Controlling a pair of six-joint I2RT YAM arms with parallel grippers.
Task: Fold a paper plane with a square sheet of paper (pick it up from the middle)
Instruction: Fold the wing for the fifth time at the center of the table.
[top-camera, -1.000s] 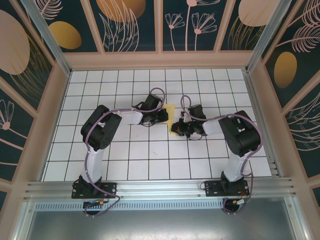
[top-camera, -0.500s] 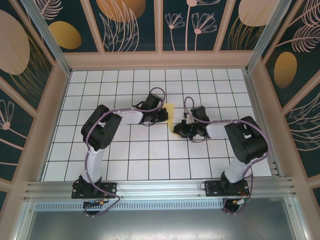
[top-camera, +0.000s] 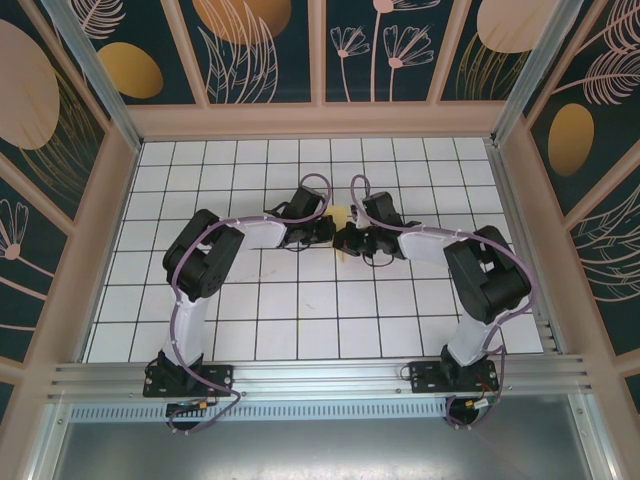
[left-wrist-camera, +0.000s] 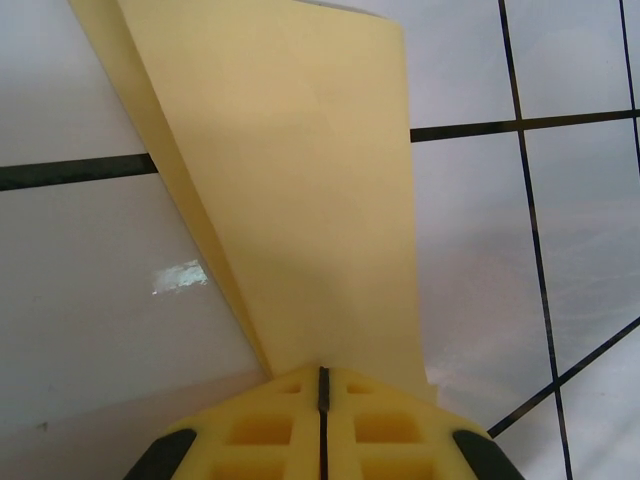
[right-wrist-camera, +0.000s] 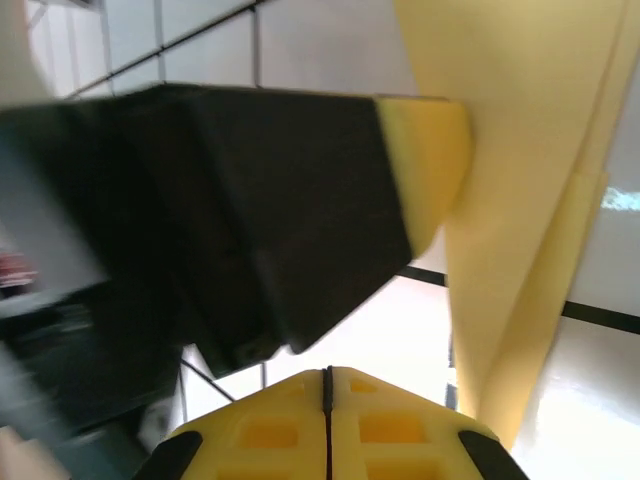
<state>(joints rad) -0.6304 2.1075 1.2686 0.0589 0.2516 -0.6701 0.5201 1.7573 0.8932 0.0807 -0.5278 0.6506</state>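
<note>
The left jaws are clenched on the side of the folded yellow paper (left-wrist-camera: 300, 180), which fans out ahead of them over the white gridded surface (top-camera: 300, 300) near its middle. The right jaws are clenched too, grasping nothing, just beside the paper's creased edge.

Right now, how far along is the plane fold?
Done: the yellow paper is folded into narrow layers with a long crease. In hand: left gripper pinches one side; right gripper is shut beside it, holding nothing visible. Left: no finished dart yet, so more folds seem needed.
</note>
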